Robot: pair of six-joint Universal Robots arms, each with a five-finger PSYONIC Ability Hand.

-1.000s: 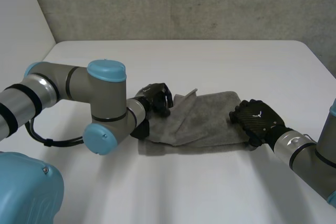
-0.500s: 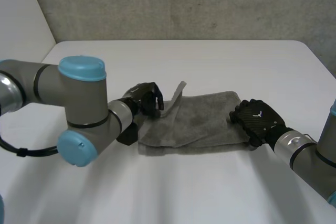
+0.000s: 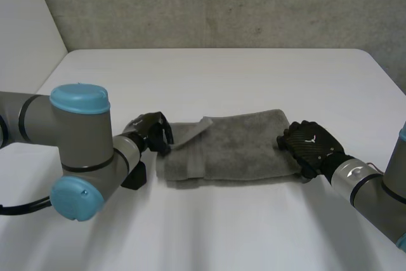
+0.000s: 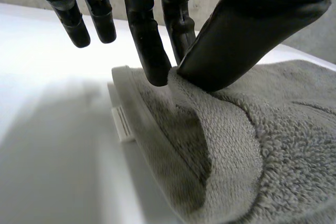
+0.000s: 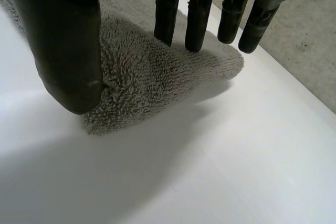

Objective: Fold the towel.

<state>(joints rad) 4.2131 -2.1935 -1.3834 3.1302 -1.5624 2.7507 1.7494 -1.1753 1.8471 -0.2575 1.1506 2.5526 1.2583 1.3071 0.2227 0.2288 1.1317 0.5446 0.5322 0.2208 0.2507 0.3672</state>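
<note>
A grey towel (image 3: 238,147) lies in a folded band across the middle of the white table (image 3: 254,74). My left hand (image 3: 151,132) is at its left end. In the left wrist view the thumb (image 4: 252,30) and a finger (image 4: 152,56) pinch a raised fold of the towel (image 4: 236,145) close to its hemmed edge, where a small white label (image 4: 122,124) shows. My right hand (image 3: 311,146) rests on the towel's right end. There its fingers (image 5: 199,14) are straight over a corner of the towel (image 5: 152,72), with the thumb (image 5: 63,40) at the corner's near side.
My left arm's elbow (image 3: 79,150) sits bulky over the table's front left. My right forearm (image 3: 368,188) comes in from the front right. A grey wall (image 3: 222,4) rises behind the table's far edge.
My left hand has moved left and down, drawing the lifted layer of towel with it, and its fingers have closed on it. The towel now lies flatter. The right hand has stayed put.
</note>
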